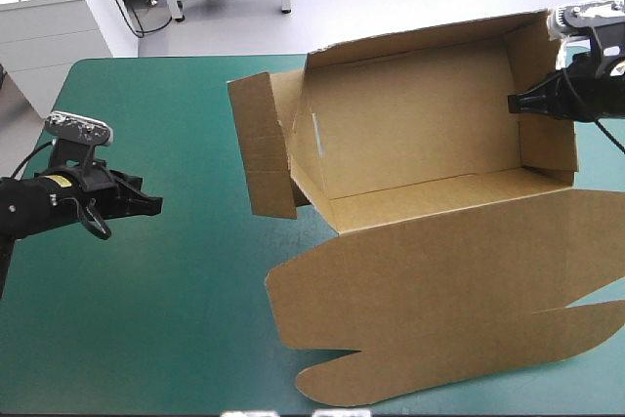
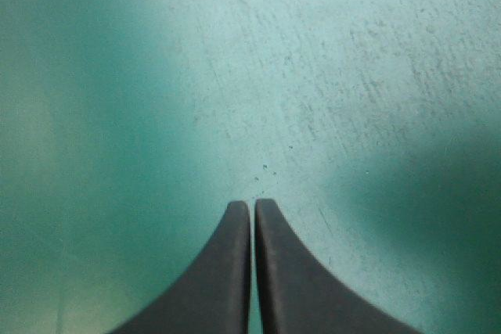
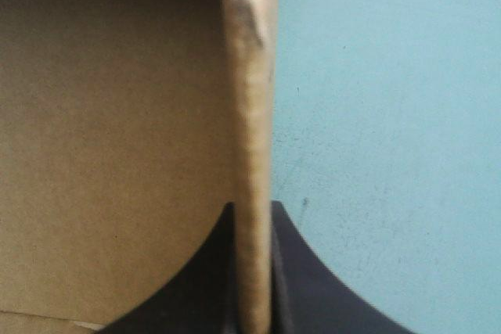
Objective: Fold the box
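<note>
The brown box is held up above the teal-green table as an open tray, its walls raised and its lid open toward the near edge. One end flap hangs loose at the box's left side. My right gripper is at the box's right end wall, shut on that wall's top edge, one finger inside the box and one outside. My left gripper hovers over bare cover well left of the box, shut and holding nothing.
The table's far edge runs behind the box, which reaches past it at the right. Bare teal-green cover lies left of the box and lid.
</note>
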Action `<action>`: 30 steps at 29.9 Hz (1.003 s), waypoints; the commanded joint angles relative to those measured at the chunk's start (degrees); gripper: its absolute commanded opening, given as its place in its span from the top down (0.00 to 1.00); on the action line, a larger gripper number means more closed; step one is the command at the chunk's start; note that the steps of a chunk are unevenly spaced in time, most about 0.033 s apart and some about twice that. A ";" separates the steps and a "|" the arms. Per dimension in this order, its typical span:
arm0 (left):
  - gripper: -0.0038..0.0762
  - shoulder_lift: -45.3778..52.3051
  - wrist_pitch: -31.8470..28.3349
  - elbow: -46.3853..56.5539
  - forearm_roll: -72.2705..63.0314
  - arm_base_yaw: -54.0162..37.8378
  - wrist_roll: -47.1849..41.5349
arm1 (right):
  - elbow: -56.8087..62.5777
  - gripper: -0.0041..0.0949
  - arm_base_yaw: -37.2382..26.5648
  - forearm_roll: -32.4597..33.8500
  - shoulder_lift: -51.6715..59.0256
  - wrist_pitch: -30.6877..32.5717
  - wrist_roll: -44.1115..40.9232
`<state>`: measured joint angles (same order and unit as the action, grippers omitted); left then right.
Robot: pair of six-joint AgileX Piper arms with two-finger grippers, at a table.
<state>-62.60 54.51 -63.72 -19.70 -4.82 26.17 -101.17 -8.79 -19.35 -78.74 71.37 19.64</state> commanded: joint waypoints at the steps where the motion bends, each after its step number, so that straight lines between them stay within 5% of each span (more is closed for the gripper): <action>1: 0.93 -1.99 -3.47 1.16 -8.21 -4.30 4.42 | -0.50 0.98 -0.34 -2.78 2.70 0.30 -0.09; 9: 0.93 -8.86 -0.82 11.08 -48.95 -17.28 38.01 | 1.77 0.98 -0.34 -4.87 3.57 0.30 0.53; 14: 0.93 -14.69 0.67 14.01 -57.60 -17.46 39.94 | 1.77 0.98 -0.34 -6.51 3.57 0.30 1.03; 23: 0.92 -26.82 18.28 14.01 -69.50 -15.53 46.95 | 1.77 0.98 -0.34 -7.38 3.57 0.30 1.67; 26: 0.81 -28.57 19.66 14.01 -69.63 -12.90 48.36 | 1.77 0.98 -0.34 -7.31 3.57 0.30 1.84; 30: 0.54 -28.68 20.08 14.01 -70.99 -9.28 49.29 | 1.77 0.98 -0.34 -7.66 3.57 0.30 1.84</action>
<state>-93.22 66.07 -48.40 -85.59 -16.23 74.37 -97.82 -8.79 -23.58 -77.03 71.42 21.64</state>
